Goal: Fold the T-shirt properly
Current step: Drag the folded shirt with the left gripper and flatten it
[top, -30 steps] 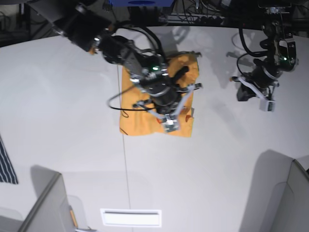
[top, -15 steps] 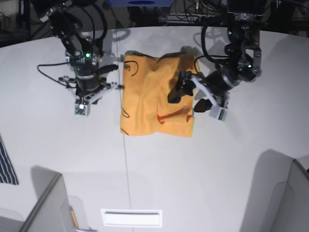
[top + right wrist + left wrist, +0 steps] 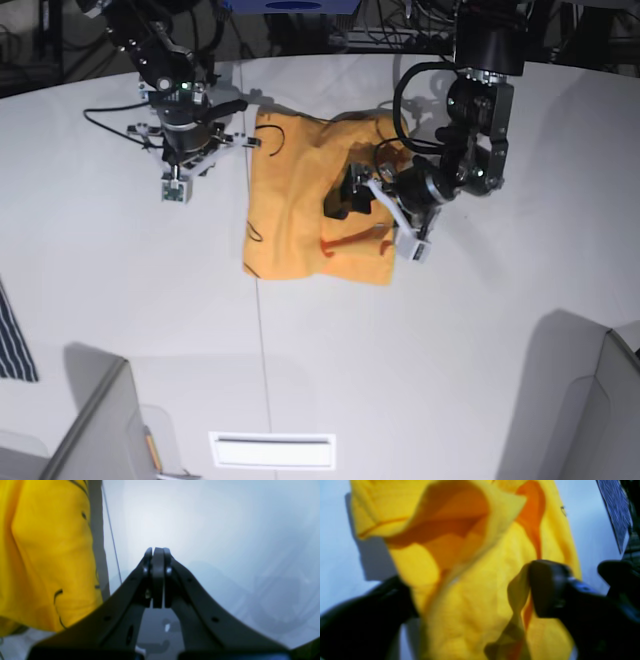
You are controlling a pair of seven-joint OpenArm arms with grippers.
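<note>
The T-shirt (image 3: 300, 210) lies crumpled on the white table (image 3: 450, 330). The left hand (image 3: 470, 597) straddles its bunched edge, spread wide. The right hand (image 3: 158, 555), pinched together and empty, hangs just beside the cloth's far edge.

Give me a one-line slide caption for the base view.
Left gripper reaches over the partly folded orange-yellow T-shirt on the white table, while the right gripper sits beside it, off the cloth.

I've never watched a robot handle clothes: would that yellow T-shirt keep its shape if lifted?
Probably not: the T-shirt lies wrinkled and its raised edge curls near the left gripper, so it looks floppy. Likely light, since thin flaps stand up.
</note>
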